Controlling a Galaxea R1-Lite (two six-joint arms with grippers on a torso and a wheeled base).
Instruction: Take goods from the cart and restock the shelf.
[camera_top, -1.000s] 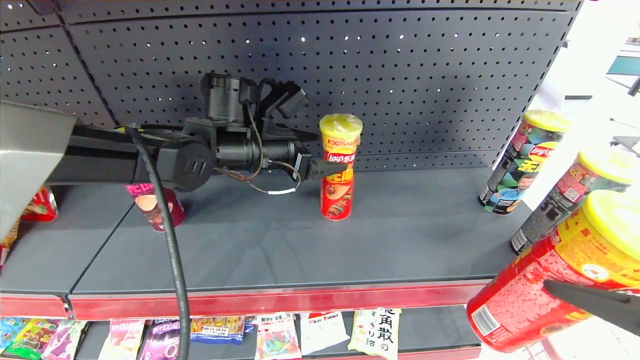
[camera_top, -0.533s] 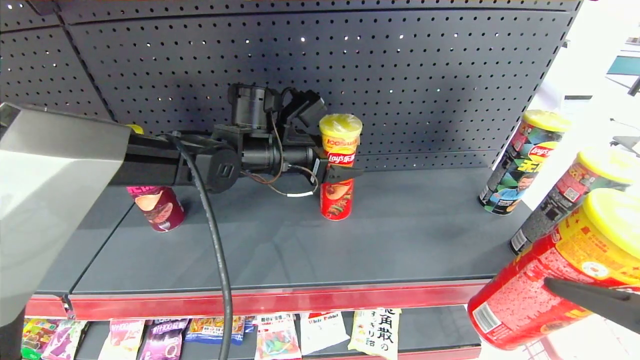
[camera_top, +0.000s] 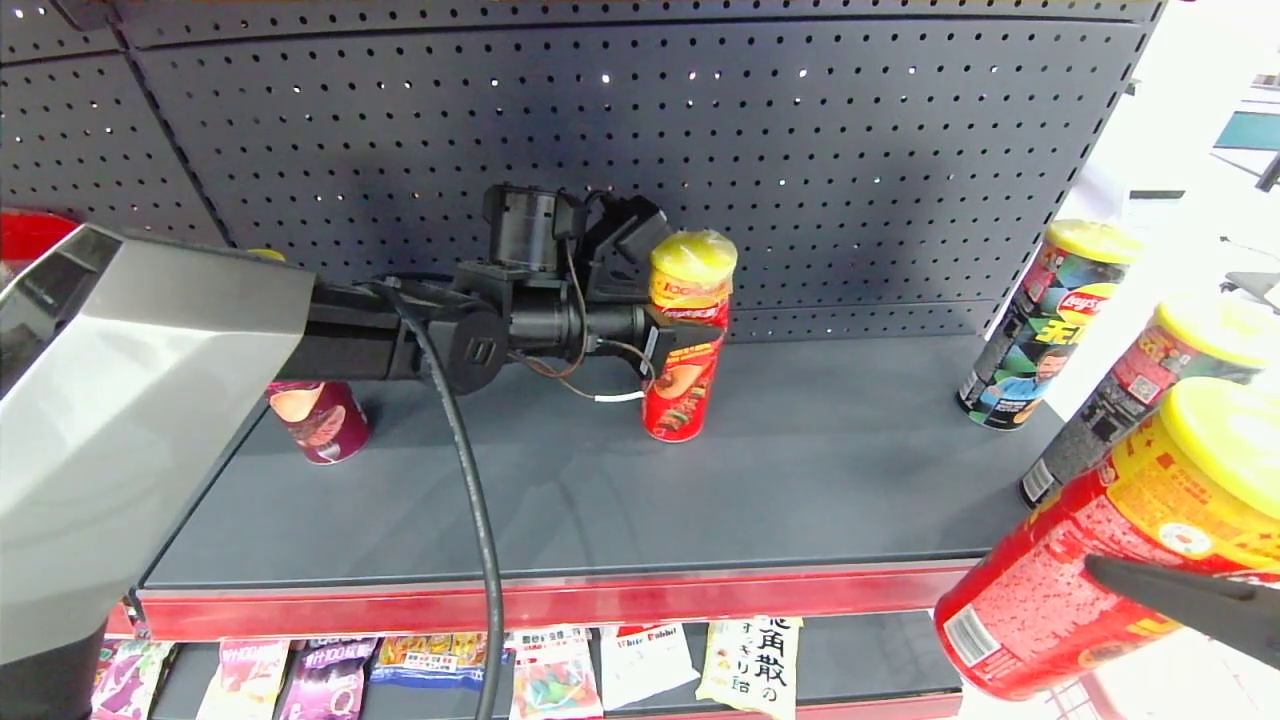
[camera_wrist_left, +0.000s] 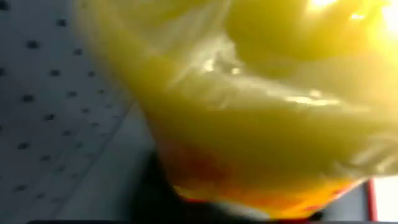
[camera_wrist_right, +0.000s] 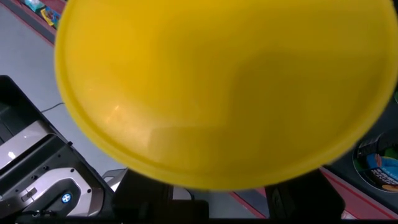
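Note:
A small red chip can (camera_top: 686, 385) with a yellow lid (camera_wrist_left: 267, 106) stands mid-shelf on the grey shelf (camera_top: 820, 470), its top leaning to the right. My left gripper (camera_top: 690, 345) is against the can's middle, reaching in from the left. At the lower right, in front of the shelf, a large red chip can (camera_top: 1090, 540) with a yellow lid (camera_wrist_right: 230, 87) hangs tilted in the air. My right gripper (camera_top: 1110, 562) is shut on it, one dark finger (camera_top: 1180, 600) lying across its side.
A magenta can (camera_top: 322, 422) stands at the shelf's left. A colourful can (camera_top: 1050, 320) and a black can (camera_top: 1140, 400) stand at its right end. The pegboard back (camera_top: 800, 150) is close behind. The red lip (camera_top: 540, 602) edges the front; snack bags (camera_top: 640, 665) hang below.
My left arm has moved right, up against the small red can, and the can's top has tipped to the right. The right arm and its can have stayed still.

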